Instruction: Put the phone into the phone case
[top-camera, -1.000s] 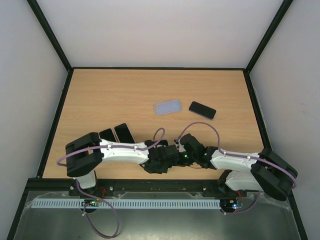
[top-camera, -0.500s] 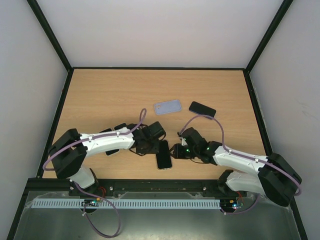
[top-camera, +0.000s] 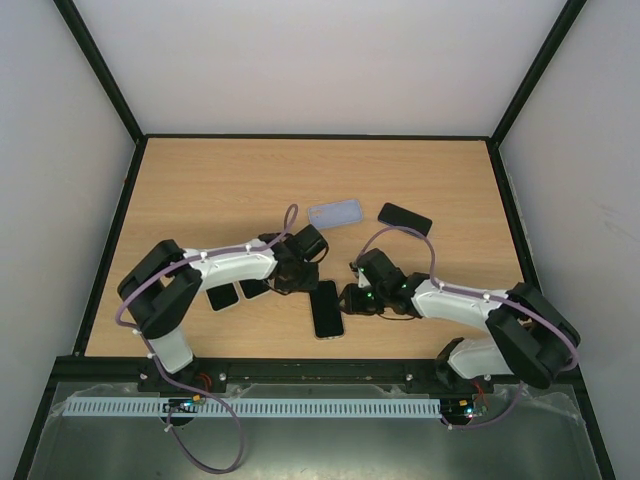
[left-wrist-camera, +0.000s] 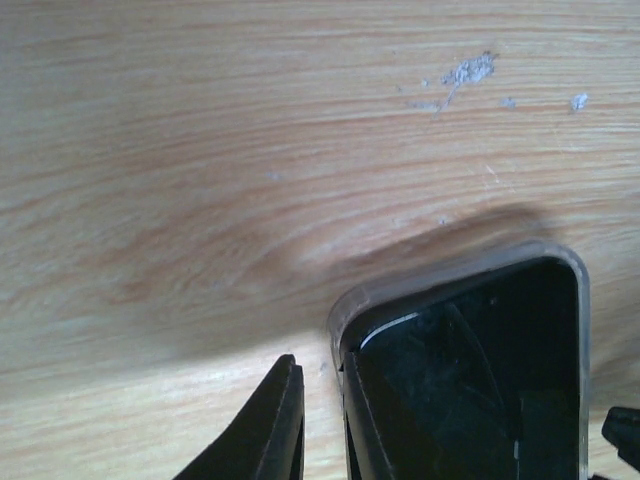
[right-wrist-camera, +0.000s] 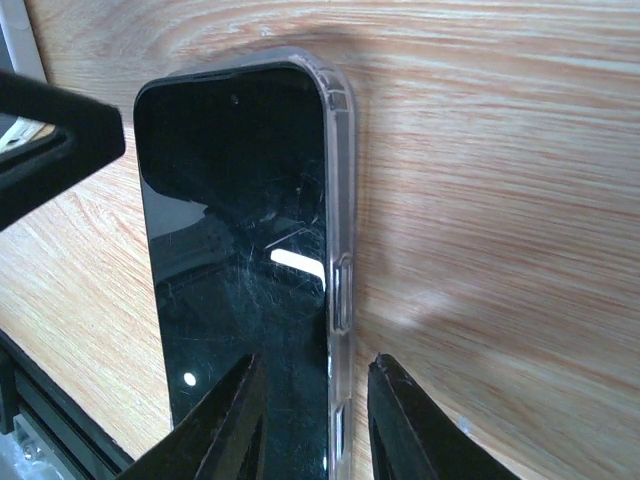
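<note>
Locate phone (top-camera: 327, 310) seated in clear case (right-wrist-camera: 343, 200), flat on table (top-camera: 200, 190), screen up, near the front edge between both arms. Check case rim: wrapped round the phone's end and one long edge in the right wrist view. Find right gripper (right-wrist-camera: 320, 362) astride that long edge: jaws apart, one finger (right-wrist-camera: 232, 425) over the screen, the other over bare wood, not clamped on anything. Find left gripper (left-wrist-camera: 320, 365) just beside the phone's far corner: jaws parted by a thin slit showing wood, holding nothing. Note spare case (top-camera: 335, 213) and second phone (top-camera: 405, 219) farther back, near each other. Note two more phones (top-camera: 222, 297) partly under the left arm.
</note>
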